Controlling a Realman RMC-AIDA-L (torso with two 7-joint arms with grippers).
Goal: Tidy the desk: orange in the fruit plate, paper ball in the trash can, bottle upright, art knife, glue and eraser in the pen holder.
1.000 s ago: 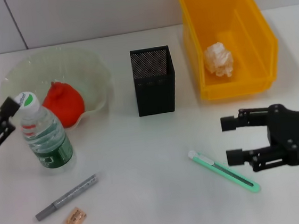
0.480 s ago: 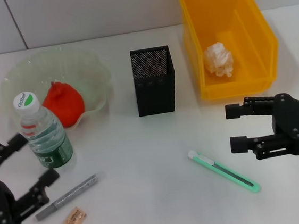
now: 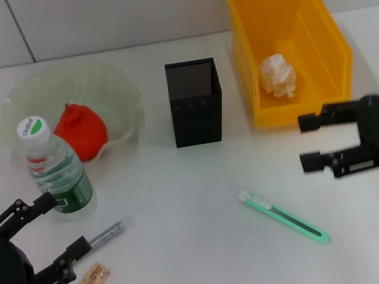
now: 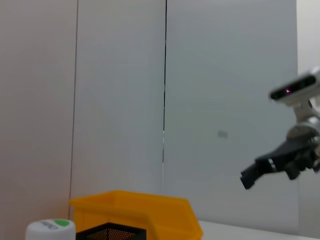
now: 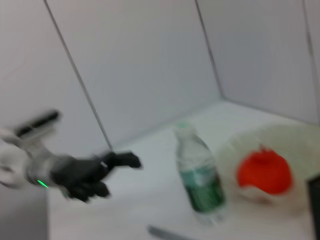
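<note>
**Claws spread, both empty**

Your left claw (image 3: 58, 223) was spread wide low over the table (image 3: 183, 210), above the glue (image 3: 104, 234) and eraser (image 3: 94, 277), beside the upright bottle (image 3: 55, 171). Your right claw (image 3: 306, 142) was wide, near the trash can (image 3: 312, 20) holding the paper ball (image 3: 277, 75). Art knife (image 3: 283, 217) lay flat; orange (image 3: 80, 131) sat in the fruit plate (image 3: 112, 82).

White bench (image 3: 182, 204) is carrying a lot: black mesh pen holder (image 3: 195, 103) at 12 o'clock, yellow bin (image 3: 327, 93) at 1-2, glass fruit plate (image 3: 113, 89) at 10-11, upright bottle (image 3: 55, 171) at 9, glue stick (image 3: 105, 234) and eraser (image 3: 95, 277) at 7-8, green art knife (image 3: 283, 217) at 5.
</note>
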